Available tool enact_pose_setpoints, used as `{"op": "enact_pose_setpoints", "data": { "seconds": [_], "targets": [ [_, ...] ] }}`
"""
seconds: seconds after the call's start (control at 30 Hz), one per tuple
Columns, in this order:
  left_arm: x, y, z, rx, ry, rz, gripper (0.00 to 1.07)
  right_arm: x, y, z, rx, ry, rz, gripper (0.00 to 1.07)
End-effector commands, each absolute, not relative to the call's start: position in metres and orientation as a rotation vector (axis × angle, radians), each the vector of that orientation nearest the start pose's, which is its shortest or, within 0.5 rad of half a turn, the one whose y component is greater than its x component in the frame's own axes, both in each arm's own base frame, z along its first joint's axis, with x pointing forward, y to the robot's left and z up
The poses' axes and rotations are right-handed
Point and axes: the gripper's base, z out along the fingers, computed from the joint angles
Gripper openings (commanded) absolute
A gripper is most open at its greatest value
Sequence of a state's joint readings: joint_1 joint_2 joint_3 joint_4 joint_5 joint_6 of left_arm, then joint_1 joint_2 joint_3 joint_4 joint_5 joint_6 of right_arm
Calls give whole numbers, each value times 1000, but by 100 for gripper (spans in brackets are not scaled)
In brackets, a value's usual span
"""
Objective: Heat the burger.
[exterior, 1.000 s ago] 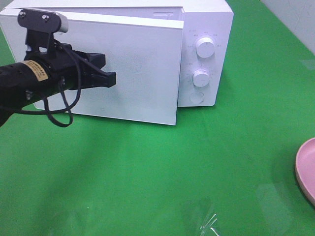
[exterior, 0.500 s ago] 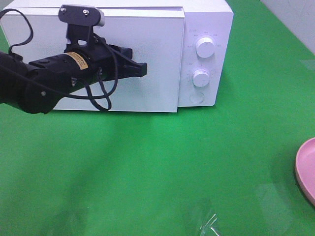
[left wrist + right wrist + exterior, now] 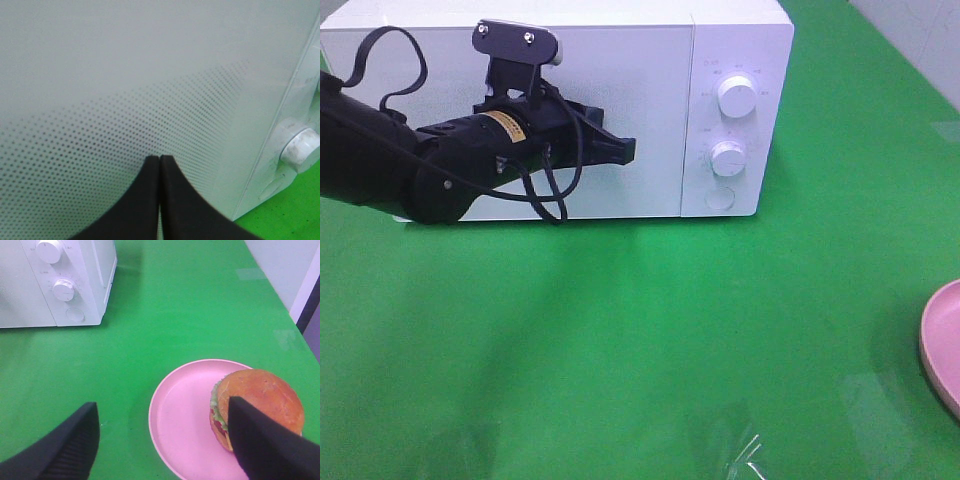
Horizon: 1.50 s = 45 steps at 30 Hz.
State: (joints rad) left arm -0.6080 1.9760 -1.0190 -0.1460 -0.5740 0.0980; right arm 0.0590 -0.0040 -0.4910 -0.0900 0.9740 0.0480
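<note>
The white microwave [image 3: 740, 40] stands at the back of the green table with its door [image 3: 640, 90] flush against the body. My left gripper [image 3: 628, 150] is shut, its tips pressed on the door's front; the left wrist view shows the closed tips [image 3: 159, 159] against the dotted door [image 3: 125, 75]. The burger [image 3: 260, 402] sits on the right part of the pink plate [image 3: 182, 425] in the right wrist view. My right gripper [image 3: 162, 407] hangs open above the plate and holds nothing. In the exterior high view only the plate's edge [image 3: 945, 340] shows and the burger is out of view.
The microwave's panel has two knobs [image 3: 737, 95] [image 3: 728, 158] and a round button [image 3: 719, 199]. A scrap of clear film [image 3: 745, 455] lies near the table's front edge. Green tabletop [image 3: 670, 320] stretches between the microwave and the plate.
My left gripper has moved right along the door, pushing it from ajar to flush against the microwave body. The plate has not moved.
</note>
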Motion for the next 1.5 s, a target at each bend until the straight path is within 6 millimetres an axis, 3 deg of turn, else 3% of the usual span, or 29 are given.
{"op": "enact_pose_setpoints", "data": {
  "seconds": [0.03,0.33,0.37,0.4,0.47,0.5,0.53,0.57,0.6,0.7,0.77,0.87,0.9,1.03,1.23,1.27,1.37,1.4,1.43,1.47,1.5],
  "targets": [
    [351,-223,179,374,1799,-365,0,-5,-7,283,-14,1920,-45,72],
    [321,-231,202,486,2012,-422,0,-5,-7,283,-14,1920,-45,72],
    [312,-229,207,521,2083,-427,8,-5,-7,283,-14,1920,-45,72],
    [312,-229,207,521,2083,-427,8,-5,-7,283,-14,1920,-45,72],
    [297,-225,214,586,2211,-433,40,-5,-7,283,-14,1920,-45,72],
    [297,-225,214,586,2211,-433,40,-5,-7,283,-14,1920,-45,72],
    [288,-222,217,611,2294,-440,71,-5,-7,283,-14,1920,-45,72],
    [288,-222,217,611,2294,-440,71,-5,-7,283,-14,1920,-45,72],
    [278,-218,217,618,2404,-454,97,-5,-7,283,-14,1920,-45,72],
    [268,-214,217,662,2507,-448,100,-5,-7,283,-14,1920,-45,72],
    [251,-206,217,743,2671,-428,100,-5,-7,283,-14,1920,-45,72],
    [246,-203,218,764,2711,-423,100,-5,-7,283,-14,1920,-45,72],
    [235,-198,220,814,2805,-408,100,-5,-7,283,-14,1920,-45,72],
    [221,-189,231,859,2892,-393,100,-5,-7,283,-14,1920,-45,72],
    [218,-160,258,660,2917,-315,100,-5,-7,283,-14,1920,-45,72],
    [220,-142,267,581,2927,-290,100,-5,-7,283,-14,1920,-45,72],
    [221,-126,274,521,2929,-273,100,-5,-7,283,-14,1920,-45,72],
    [221,-106,283,447,2932,-258,100,-5,-7,283,-14,1920,-45,72],
    [221,-106,283,447,2932,-258,100,-5,-7,283,-14,1920,-45,72],
    [220,-87,291,357,2934,-250,100,-5,-7,283,-14,1920,-45,72],
    [220,-87,291,357,2934,-250,100,-5,-7,283,-14,1920,-45,72]
  ]
}}
